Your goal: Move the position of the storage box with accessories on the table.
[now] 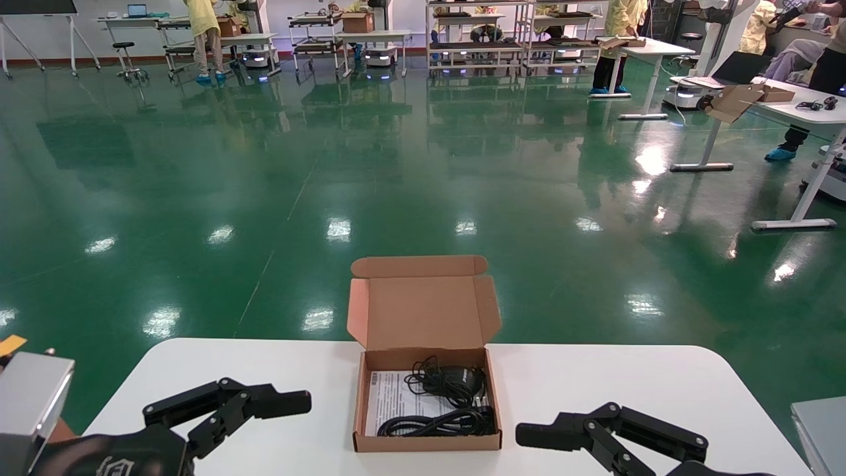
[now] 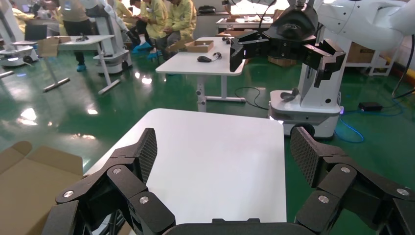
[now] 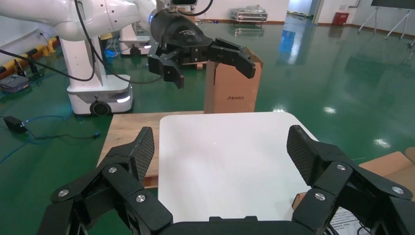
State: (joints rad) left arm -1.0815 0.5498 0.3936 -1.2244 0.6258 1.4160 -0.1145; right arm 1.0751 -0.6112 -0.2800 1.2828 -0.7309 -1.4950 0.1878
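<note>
The storage box stands open on the white table, at the middle near the far edge, with its flap lid upright. Inside lie coiled black cables with a small adapter on a white printed sheet. My left gripper is open and empty, left of the box and apart from it. In the left wrist view the box's edge shows beside it. My right gripper is open and empty, right of the box. In the right wrist view the box's corner shows.
A grey block at the head view's left edge and a grey panel at its right are parts of my arms. A wooden surface and a tall brown carton lie past the table's left end. Green floor and distant desks with people lie beyond.
</note>
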